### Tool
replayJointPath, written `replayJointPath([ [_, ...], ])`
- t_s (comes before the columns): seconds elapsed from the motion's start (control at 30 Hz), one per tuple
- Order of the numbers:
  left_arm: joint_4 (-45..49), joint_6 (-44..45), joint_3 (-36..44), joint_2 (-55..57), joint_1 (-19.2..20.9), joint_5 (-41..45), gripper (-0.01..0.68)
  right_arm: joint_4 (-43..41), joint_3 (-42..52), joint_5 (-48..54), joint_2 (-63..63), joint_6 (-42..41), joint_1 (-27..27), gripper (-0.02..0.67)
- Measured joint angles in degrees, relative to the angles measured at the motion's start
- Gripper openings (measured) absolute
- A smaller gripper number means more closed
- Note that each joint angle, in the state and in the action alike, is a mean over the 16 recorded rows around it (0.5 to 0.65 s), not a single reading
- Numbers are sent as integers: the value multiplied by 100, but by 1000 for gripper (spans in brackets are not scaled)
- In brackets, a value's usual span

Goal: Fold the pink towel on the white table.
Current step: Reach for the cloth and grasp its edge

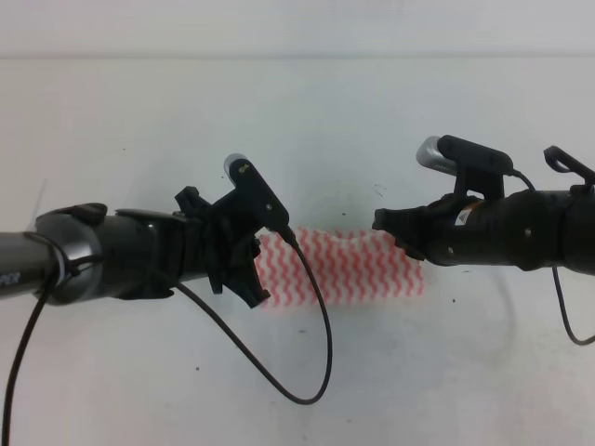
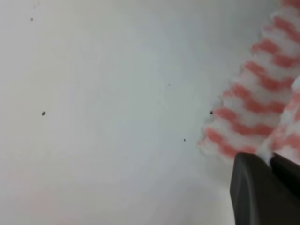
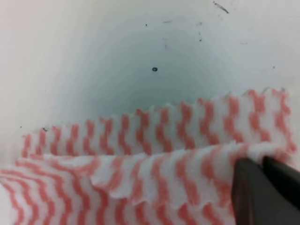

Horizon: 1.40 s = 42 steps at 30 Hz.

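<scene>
The pink towel (image 1: pixel 349 265), striped in pink-red and white zigzags, lies in a narrow band across the middle of the white table (image 1: pixel 307 121). My left gripper (image 1: pixel 249 271) sits over its left end. In the left wrist view that gripper (image 2: pixel 271 161) is shut, with the towel's (image 2: pixel 262 103) edge pinched between its dark fingers. My right gripper (image 1: pixel 398 232) is at the towel's right end. In the right wrist view it (image 3: pixel 261 164) is shut on a raised upper layer of the towel (image 3: pixel 140 136), which lies doubled over a lower layer.
A black cable (image 1: pixel 311 372) loops from the left arm down over the table in front of the towel. Another cable (image 1: pixel 565 316) hangs from the right arm at the right edge. Small dark specks (image 2: pixel 43 113) dot the table.
</scene>
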Motion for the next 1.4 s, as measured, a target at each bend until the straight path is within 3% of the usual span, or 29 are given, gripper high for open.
replayJointPath([
  [0.4, 36, 12, -24, 3, 1, -9, 21, -10, 0, 3, -3, -1, -1, -17],
  [0.93, -78, -249, -234, -1, 182, -321, 260, -23, 0, -7, 3, -100, 1, -17],
  [1.17, -90, -694, -373, -106, 244, -221, 271, -23, 0, -23, 0, -101, 0, -17],
  [1.4, -1, -1096, -294, -206, 241, 647, 222, -23, 0, -21, 0, -101, 0, -17],
])
